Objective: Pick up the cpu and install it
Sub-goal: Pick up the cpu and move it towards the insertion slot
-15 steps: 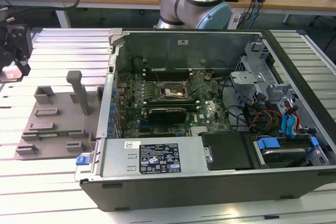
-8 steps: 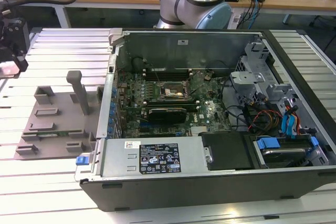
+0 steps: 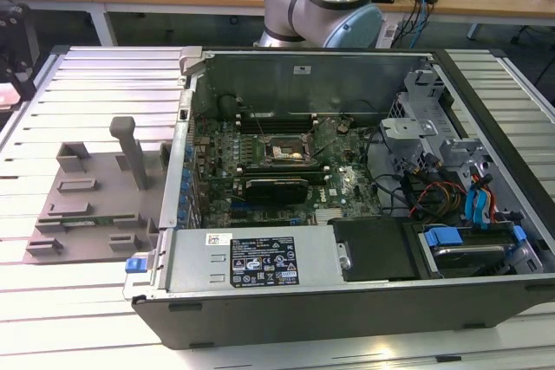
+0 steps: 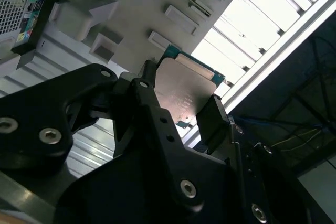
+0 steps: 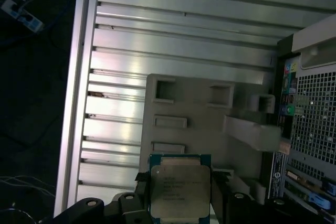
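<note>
Claw (image 4: pixel 182 102) clamps the cpu (image 4: pixel 181 85); exterior view shows the socket (image 3: pixel 286 152).

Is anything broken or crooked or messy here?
Nothing really stands out. The cpu sits straight and whole between the fingers, with the grey tray behind it. The computer case lies open, with loose cables at the exterior view's right, but that looks normal, not spilled or damaged.
</note>
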Available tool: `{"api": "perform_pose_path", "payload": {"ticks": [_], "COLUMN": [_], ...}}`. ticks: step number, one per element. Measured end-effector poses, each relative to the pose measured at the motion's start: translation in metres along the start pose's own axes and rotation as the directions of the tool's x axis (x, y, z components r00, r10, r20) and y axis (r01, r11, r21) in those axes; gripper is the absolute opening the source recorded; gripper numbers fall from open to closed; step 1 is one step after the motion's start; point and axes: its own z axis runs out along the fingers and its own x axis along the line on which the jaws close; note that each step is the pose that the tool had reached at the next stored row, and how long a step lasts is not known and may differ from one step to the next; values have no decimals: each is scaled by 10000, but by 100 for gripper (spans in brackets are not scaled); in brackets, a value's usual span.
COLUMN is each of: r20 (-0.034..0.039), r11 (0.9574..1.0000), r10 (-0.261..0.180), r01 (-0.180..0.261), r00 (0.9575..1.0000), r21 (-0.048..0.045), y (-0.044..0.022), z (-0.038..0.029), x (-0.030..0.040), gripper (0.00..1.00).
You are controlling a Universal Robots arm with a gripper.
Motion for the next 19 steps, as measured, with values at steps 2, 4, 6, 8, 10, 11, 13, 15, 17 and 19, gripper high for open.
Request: {"api": "perform_pose_path", "payload": {"ticks": [2, 4, 6, 8, 10, 11, 13, 15, 17, 19], "r20": [0, 0, 0, 1, 1, 3, 1, 0, 0, 0], "r11": [10000, 10000, 10000, 10000, 10000, 10000, 10000, 10000, 10000, 10000], "r10": [0, 0, 0, 0, 0, 0, 0, -1, 0, 0], "r01": [0, 0, 0, 0, 0, 0, 0, 1, 0, 0], "r00": [10000, 10000, 10000, 10000, 10000, 10000, 10000, 10000, 10000, 10000], "r21": [0, -1, 0, -1, 0, -2, 0, 0, 0, 2], "y": [-1, -2, -2, -3, -3, -3, -3, -4, -7, -13], "z": [-77, -126, -181, -235, -255, -255, -258, -259, -258, -256], "x": [-2, -4, -6, -7, -8, -8, -8, -9, -39, -98], "gripper": [55, 55, 55, 55, 55, 55, 55, 55, 55, 55]}}
